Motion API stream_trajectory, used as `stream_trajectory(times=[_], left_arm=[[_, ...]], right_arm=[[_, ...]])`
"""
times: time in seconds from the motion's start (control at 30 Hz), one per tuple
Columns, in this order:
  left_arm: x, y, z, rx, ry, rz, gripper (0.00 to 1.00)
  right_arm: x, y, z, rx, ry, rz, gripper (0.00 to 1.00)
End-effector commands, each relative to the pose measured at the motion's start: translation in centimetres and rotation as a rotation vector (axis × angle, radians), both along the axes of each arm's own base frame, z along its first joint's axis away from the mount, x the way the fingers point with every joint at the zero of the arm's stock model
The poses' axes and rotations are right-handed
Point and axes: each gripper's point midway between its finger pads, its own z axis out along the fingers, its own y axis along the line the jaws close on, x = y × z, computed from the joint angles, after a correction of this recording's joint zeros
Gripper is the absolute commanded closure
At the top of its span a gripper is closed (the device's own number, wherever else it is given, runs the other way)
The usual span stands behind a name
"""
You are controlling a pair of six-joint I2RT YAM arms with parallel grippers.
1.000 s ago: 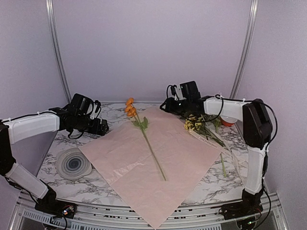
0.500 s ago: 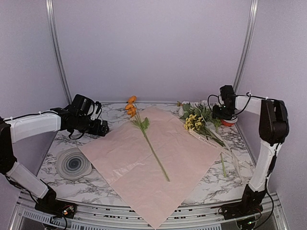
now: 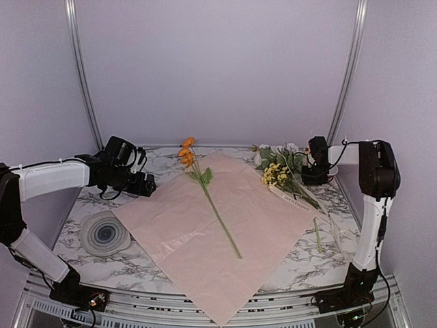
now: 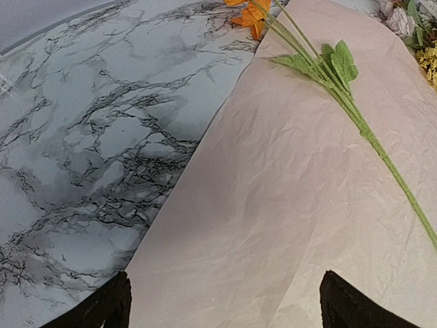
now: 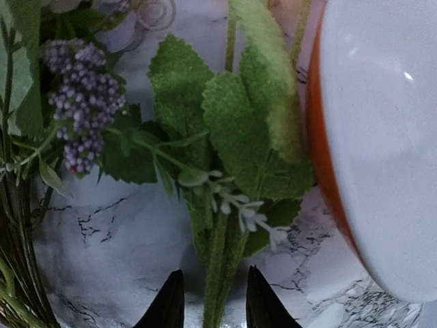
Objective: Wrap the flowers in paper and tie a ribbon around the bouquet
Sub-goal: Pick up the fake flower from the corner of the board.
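The pink paper (image 3: 218,232) (image 4: 273,205) lies flat and unfolded across the table. One orange-blossomed flower (image 3: 217,212) (image 4: 355,116) lies along its middle. The other flowers (image 3: 280,171) are heaped at the back right. My right gripper (image 3: 311,179) (image 5: 215,273) is down among them, open, its fingers narrowly either side of a fuzzy green stem (image 5: 222,287) with a gap showing. My left gripper (image 3: 147,183) (image 4: 225,275) is wide open above the paper's left edge, holding nothing. A pale narrow strip (image 3: 295,199) beside the stems may be the ribbon. No bouquet is in view.
A red-and-white bowl (image 3: 328,172) (image 5: 382,137) stands right beside my right gripper. A grey ringed disc (image 3: 104,234) sits at the front left on the marble table (image 3: 307,260). Purple and green sprigs (image 5: 85,102) crowd the right gripper's left side.
The right arm swung from the paper's back corner to the back right and dropped onto the heaped flowers by the bowl, its jaws narrowing. The left arm stayed put.
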Motion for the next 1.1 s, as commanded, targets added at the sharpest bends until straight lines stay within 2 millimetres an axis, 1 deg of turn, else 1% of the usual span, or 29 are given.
stream_trajectory(times=[0.0, 0.1, 0.13, 0.2, 0.27, 0.37, 0.4, 0.43, 0.5, 0.63, 0.7, 0.73, 0.8, 0.9, 0.97, 1.0, 1.03, 1.07], left_arm=[[-0.2, -0.3, 0.5, 0.008, -0.007, -0.016, 0.03], [-0.2, -0.3, 0.5, 0.007, -0.008, -0.016, 0.03], [-0.3, -0.4, 0.5, 0.007, -0.006, -0.018, 0.03], [-0.4, -0.5, 0.3, 0.015, -0.005, -0.026, 0.02], [-0.1, -0.3, -0.1, 0.037, -0.003, -0.021, 0.01], [-0.1, -0.3, -0.6, 0.056, 0.023, -0.019, 0.01], [-0.2, -0.4, -0.7, 0.054, 0.025, -0.022, 0.01], [-0.3, -0.5, -0.5, 0.05, 0.022, -0.026, 0.01], [-0.6, -0.9, -0.3, 0.047, 0.015, -0.037, 0.01], [-0.9, -1.4, 0.3, 0.044, -0.003, -0.051, 0.01], [-1.0, -1.5, 0.5, 0.047, -0.007, -0.056, 0.01], [-1.0, -1.5, 0.6, 0.05, -0.012, -0.057, 0.01], [-1.0, -1.4, 0.8, 0.058, -0.02, -0.056, 0.01], [-1.0, -1.3, 0.8, 0.074, -0.03, -0.055, 0.01], [-1.1, -1.4, 0.9, 0.076, -0.031, -0.058, 0.01], [-1.1, -1.4, 0.9, 0.075, -0.033, -0.061, 0.01], [-1.1, -1.4, 1.0, 0.077, -0.035, -0.062, 0.01], [-1.1, -1.4, 1.0, 0.079, -0.038, -0.061, 0.01]], right_arm=[[0.0, -0.6, -0.2, 0.004, -0.027, -0.003, 0.77], [0.3, -1.4, 0.4, 0.015, -0.046, -0.007, 0.99], [0.5, -1.5, 0.7, 0.004, -0.058, 0.009, 1.0], [0.9, -1.5, 1.4, -0.019, -0.077, 0.047, 1.0], [1.0, -1.5, 2.2, -0.042, -0.096, 0.073, 1.0], [0.7, -2.6, 4.2, -0.104, -0.145, 0.03, 1.0], [0.8, -3.0, 5.4, -0.124, -0.181, 0.012, 1.0], [0.7, -3.4, 7.4, -0.144, -0.23, -0.008, 1.0], [0.3, -3.9, 10.8, -0.185, -0.32, -0.04, 1.0], [-1.0, -4.1, 17.5, -0.268, -0.507, -0.067, 1.0], [-2.0, -4.0, 20.8, -0.325, -0.584, -0.087, 1.0], [-2.9, -4.6, 22.6, -0.377, -0.619, -0.133, 1.0], [-4.4, -4.8, 26.2, -0.436, -0.701, -0.172, 1.0], [-6.3, -3.6, 31.4, -0.417, -0.854, -0.151, 1.0], [-7.3, -1.7, 34.2, -0.342, -0.955, -0.07, 1.0], [-7.7, -0.4, 35.5, -0.296, -1.001, -0.009, 1.0], [-8.2, 0.7, 36.5, -0.257, -1.039, 0.047, 1.0], [-8.8, 1.4, 37.5, -0.224, -1.071, 0.082, 1.0]])
